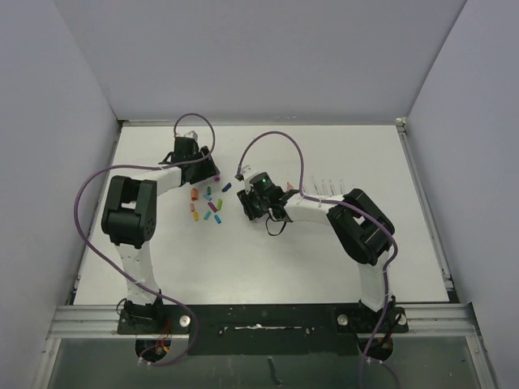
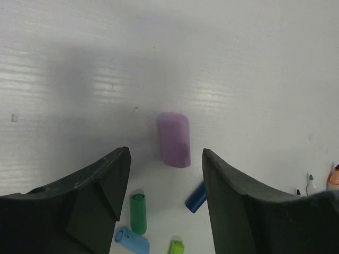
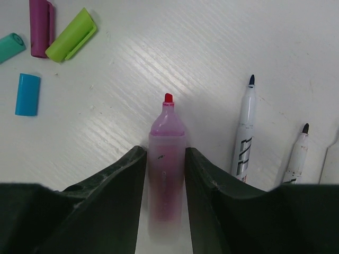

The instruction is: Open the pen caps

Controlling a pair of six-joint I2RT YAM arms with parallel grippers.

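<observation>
My left gripper (image 2: 166, 159) is open, its jaws apart over the table with nothing between them. A lilac pen cap (image 2: 174, 139) lies flat just past its fingertips. Green (image 2: 138, 212), dark blue (image 2: 196, 198) and light blue (image 2: 132, 241) caps lie under it. My right gripper (image 3: 165, 151) is shut on the fat pink highlighter (image 3: 167, 124), whose red tip is bare and points away. In the top view the left gripper (image 1: 209, 166) is behind the scattered caps (image 1: 207, 204) and the right gripper (image 1: 247, 204) is to their right.
Magenta (image 3: 41, 26), lime (image 3: 71, 35), teal (image 3: 10, 46) and blue (image 3: 27, 94) caps lie to the left of the highlighter. Uncapped white pens (image 3: 244, 132) lie side by side on its right. Grey walls enclose the table (image 1: 268, 267) on three sides.
</observation>
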